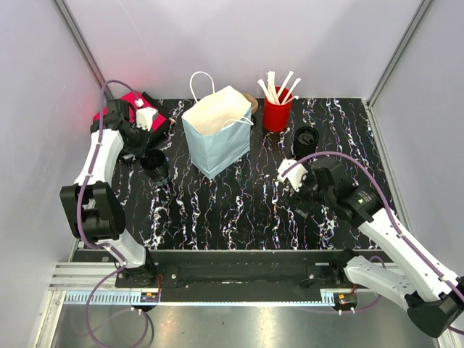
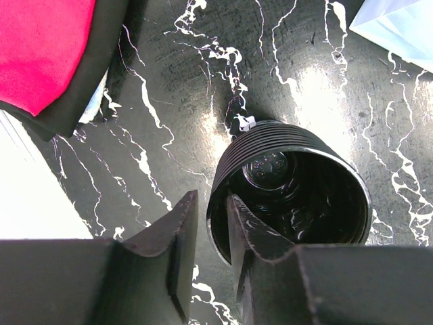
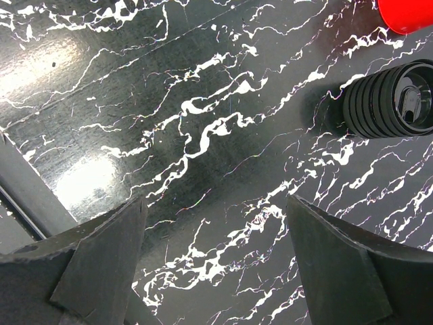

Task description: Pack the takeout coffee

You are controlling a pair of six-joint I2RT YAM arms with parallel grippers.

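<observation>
The takeout coffee (image 1: 305, 138), a small black ribbed cup with a black lid, stands at the back right beside the red cup of stirrers (image 1: 276, 112). It also shows in the right wrist view (image 3: 391, 101), at the upper right. My right gripper (image 1: 296, 190) is open wide and empty over bare table (image 3: 216, 223), short of the coffee. My left gripper (image 1: 148, 150) is at a lidless black cup (image 1: 155, 166) on the left. In the left wrist view (image 2: 211, 203) one finger is inside this cup (image 2: 298, 196) and one outside, not yet closed on its rim.
A light blue paper bag (image 1: 217, 130) with white handles stands open at the back middle. A red and black object (image 1: 130, 101) lies in the far left corner and shows in the left wrist view (image 2: 47, 54). Grey walls enclose the black marbled table (image 1: 239, 210).
</observation>
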